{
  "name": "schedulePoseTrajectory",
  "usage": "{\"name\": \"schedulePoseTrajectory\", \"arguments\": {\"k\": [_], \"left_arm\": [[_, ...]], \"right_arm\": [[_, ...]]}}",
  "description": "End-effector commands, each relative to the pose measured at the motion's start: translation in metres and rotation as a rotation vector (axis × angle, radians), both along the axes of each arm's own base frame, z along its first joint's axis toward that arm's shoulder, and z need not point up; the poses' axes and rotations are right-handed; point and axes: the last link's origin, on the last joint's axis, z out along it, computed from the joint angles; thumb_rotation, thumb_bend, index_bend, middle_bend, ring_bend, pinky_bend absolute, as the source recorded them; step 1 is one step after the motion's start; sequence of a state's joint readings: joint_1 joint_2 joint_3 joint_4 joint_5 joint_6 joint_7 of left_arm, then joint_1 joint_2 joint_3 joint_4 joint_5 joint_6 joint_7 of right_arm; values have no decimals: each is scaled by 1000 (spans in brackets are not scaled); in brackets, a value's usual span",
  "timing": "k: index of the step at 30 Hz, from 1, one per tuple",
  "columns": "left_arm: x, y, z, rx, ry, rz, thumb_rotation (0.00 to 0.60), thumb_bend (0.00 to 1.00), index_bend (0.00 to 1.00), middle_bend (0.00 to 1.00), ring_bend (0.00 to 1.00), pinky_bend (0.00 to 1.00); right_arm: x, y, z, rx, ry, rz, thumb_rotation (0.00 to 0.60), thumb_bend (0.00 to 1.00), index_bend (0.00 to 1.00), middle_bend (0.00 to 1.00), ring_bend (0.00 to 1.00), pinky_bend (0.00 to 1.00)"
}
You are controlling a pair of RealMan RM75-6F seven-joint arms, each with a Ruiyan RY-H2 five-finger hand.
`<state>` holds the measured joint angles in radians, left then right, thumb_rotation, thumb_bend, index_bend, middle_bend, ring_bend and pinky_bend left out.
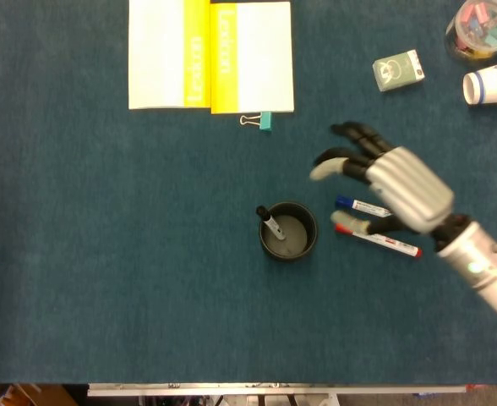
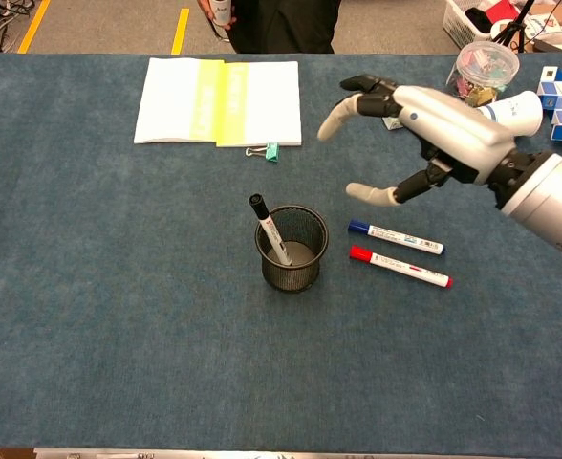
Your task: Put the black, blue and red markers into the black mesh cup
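Looking down from the head view, my right hand (image 1: 394, 188) hangs above the table (image 1: 105, 254) with fingers spread wide and nothing in it, right of the mesh cup (image 1: 287, 231). The black marker (image 1: 271, 224) leans inside the cup against its left wall. The blue marker (image 1: 363, 206) and red marker (image 1: 377, 241) lie side by side on the table just right of the cup, partly under my hand. Farther off sit a yellow and white book (image 1: 210, 56), a binder clip (image 1: 258, 121), a small box (image 1: 398, 70) and a paper cup (image 1: 492, 83). From the chest view, my hand (image 2: 432, 129) is raised, open and empty, over the far side of the blue marker (image 2: 396, 237); the red marker (image 2: 399, 267) lies nearer. The black marker (image 2: 269, 228) stands tilted in the cup (image 2: 291, 248), cap sticking out.
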<state>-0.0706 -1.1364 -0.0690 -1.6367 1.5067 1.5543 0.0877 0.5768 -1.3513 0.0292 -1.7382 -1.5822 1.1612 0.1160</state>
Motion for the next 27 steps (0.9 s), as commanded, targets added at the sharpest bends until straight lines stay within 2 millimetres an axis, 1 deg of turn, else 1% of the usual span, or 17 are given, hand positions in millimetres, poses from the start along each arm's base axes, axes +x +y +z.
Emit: {"name": "schedulePoseTrajectory", "arguments": {"k": [1,7,14,20,27], "left_arm": [[-1,0,-1,-4,-3,-2,600,358,308,206,201,96],[-2,2,-3,-10,-6,-3,600,358,308,206,201,96],[-5,1,-4,-11,-10,3,600,358,308,206,201,96],[-5,1,-3,-8,-12,2,600,358,308,206,201,96],[-6,-1,1,0,-10,3,600,358,308,206,201,96]], "right_arm": [[-24,4,17,-87,111,-36,600,209,386,300,40,0],[-56,6,12,-104,258,-96,600,209,424,309,40,0],[-78,-1,-5,-130,415,-99,600,209,444,309,40,0],[-82,-3,-30,-128,512,-73,600,209,445,309,40,0],[-78,-5,-57,-132,541,-55,600,205,445,309,40,0]]}}
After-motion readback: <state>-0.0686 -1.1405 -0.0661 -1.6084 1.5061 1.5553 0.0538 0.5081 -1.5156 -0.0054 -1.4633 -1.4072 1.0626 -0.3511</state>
